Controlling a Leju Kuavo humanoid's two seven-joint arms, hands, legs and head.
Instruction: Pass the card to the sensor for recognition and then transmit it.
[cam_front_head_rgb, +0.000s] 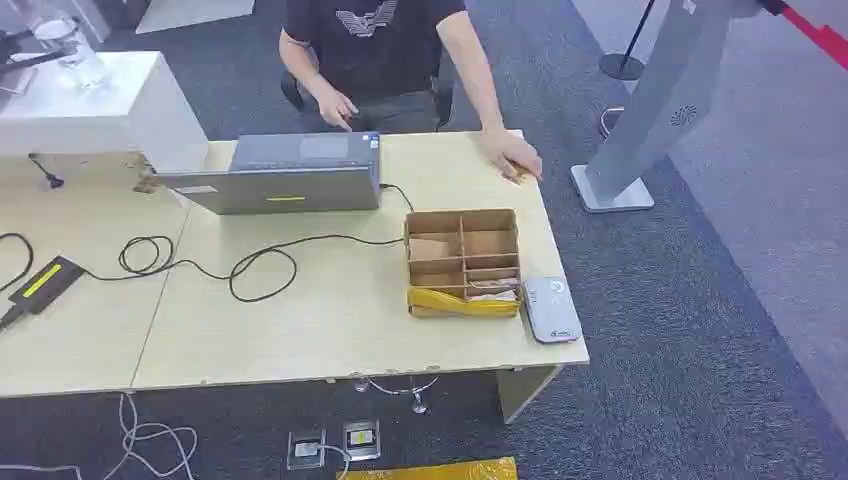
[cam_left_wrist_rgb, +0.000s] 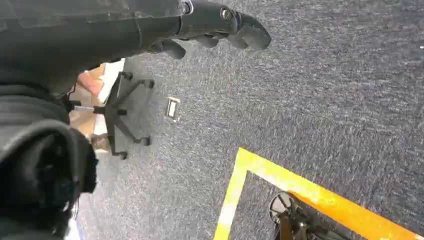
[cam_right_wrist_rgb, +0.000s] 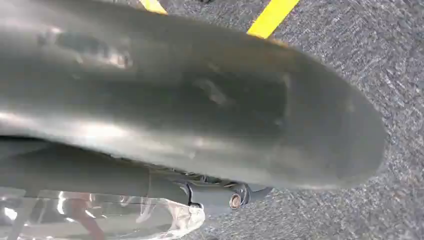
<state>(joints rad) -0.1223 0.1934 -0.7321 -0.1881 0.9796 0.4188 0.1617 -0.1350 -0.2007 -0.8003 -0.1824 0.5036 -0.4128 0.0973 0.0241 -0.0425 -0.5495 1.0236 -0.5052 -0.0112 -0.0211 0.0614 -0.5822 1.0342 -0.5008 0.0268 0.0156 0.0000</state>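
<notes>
The left hand (cam_left_wrist_rgb: 210, 25) hangs above the grey carpet (cam_left_wrist_rgb: 320, 100), fingers (cam_left_wrist_rgb: 250, 32) loosely curled and holding nothing; the right hand's (cam_right_wrist_rgb: 200, 115) fingers cannot be told. On the desk (cam_front_head_rgb: 300, 330), cards (cam_front_head_rgb: 492, 285) lie in a cardboard box (cam_front_head_rgb: 463, 262) just beside the white sensor (cam_front_head_rgb: 550, 308).

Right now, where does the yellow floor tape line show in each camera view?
Head view: a short piece of yellow floor tape at the bottom edge, below the wooden table.
Left wrist view: an angled corner, lower right.
Right wrist view: two strips at the top edge.
Shared landmark: the grey carpet.
</notes>
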